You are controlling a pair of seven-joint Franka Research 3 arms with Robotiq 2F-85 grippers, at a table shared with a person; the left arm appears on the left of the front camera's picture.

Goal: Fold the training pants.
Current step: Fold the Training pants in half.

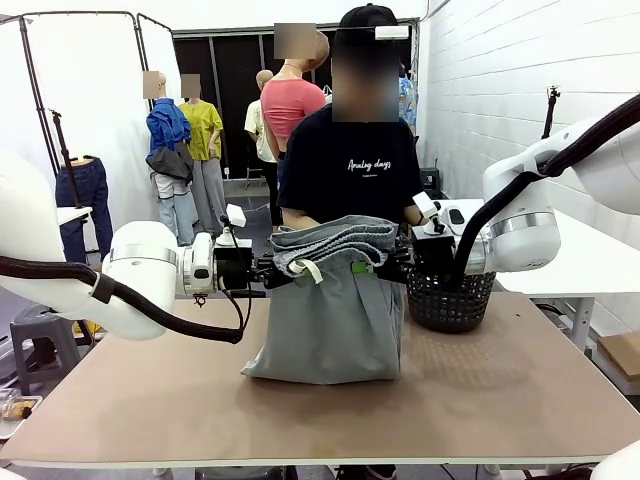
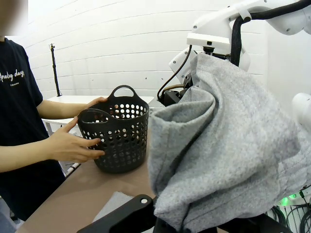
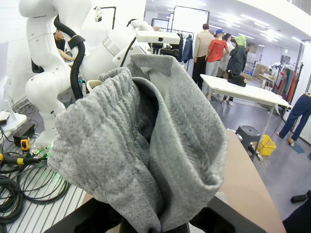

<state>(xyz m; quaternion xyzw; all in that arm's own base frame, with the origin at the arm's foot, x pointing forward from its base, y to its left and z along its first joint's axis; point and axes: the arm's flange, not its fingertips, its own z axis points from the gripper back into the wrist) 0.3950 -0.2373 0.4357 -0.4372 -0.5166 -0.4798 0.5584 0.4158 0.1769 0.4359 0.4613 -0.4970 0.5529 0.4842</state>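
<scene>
Above the middle of the table (image 1: pixel 520 400), two grippers are holding the grey pants (image 1: pixel 330 310) up by the waistband. Left gripper (image 1: pixel 268 268) is clamped shut on one side of the band, right gripper (image 1: pixel 400 262) on the other, so the legs are hanging straight and their bottom is resting on the tabletop, likely ready to be laid over in a fold. Beyond the pants, a person's hands (image 2: pixel 73 143) are steadying a black basket (image 2: pixel 116 131), seemingly keeping it out of the way.
</scene>
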